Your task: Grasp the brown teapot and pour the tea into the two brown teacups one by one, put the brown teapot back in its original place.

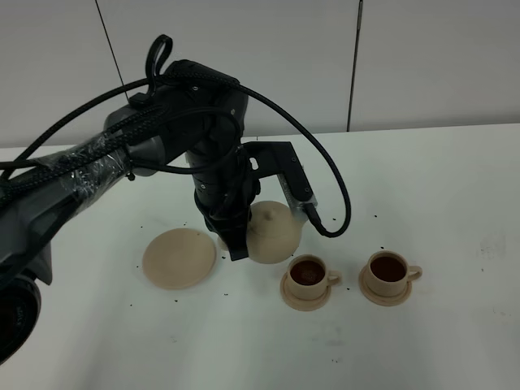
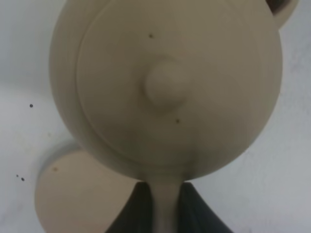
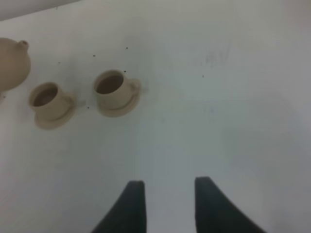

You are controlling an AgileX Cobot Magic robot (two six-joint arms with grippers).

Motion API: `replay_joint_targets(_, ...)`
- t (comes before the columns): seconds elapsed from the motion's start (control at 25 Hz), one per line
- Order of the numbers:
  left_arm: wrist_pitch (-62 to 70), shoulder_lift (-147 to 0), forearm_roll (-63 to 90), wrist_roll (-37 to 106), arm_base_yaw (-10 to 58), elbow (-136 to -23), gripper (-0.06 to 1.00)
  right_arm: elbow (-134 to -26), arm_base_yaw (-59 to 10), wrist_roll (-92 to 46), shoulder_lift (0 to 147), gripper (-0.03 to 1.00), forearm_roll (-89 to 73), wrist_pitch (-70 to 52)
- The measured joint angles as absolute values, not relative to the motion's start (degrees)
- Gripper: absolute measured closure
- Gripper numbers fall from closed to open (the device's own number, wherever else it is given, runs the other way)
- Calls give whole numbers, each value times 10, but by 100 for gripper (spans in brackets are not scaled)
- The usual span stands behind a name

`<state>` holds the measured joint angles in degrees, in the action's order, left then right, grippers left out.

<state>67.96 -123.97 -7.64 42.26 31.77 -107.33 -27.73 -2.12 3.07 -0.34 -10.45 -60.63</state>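
The left end effector [image 1: 237,248] was closed on the handle of the brown teapot [image 1: 275,231] at frame centre. The empty saucer [image 1: 179,257] lay just left. Both teacups [image 1: 309,275] held tea. The right end effector [image 3: 165,204] stood open, empty.

We see the brown teapot [image 2: 165,92], a matt, smooth tan ceramic, and the teacups [image 1: 309,276] and the wide saucer [image 1: 179,257] share that chalky finish. The tea [image 1: 388,267] shines wet. The desk [image 1: 455,203] looks smooth, white, speckled. The left hand [image 2: 165,208] is matt black.
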Motion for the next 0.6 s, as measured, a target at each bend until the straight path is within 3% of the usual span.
replay_joint_targets(0.6,680,-1240,-53,459,292,-1073,78,-277,-21,31,-3,72,-104,-606)
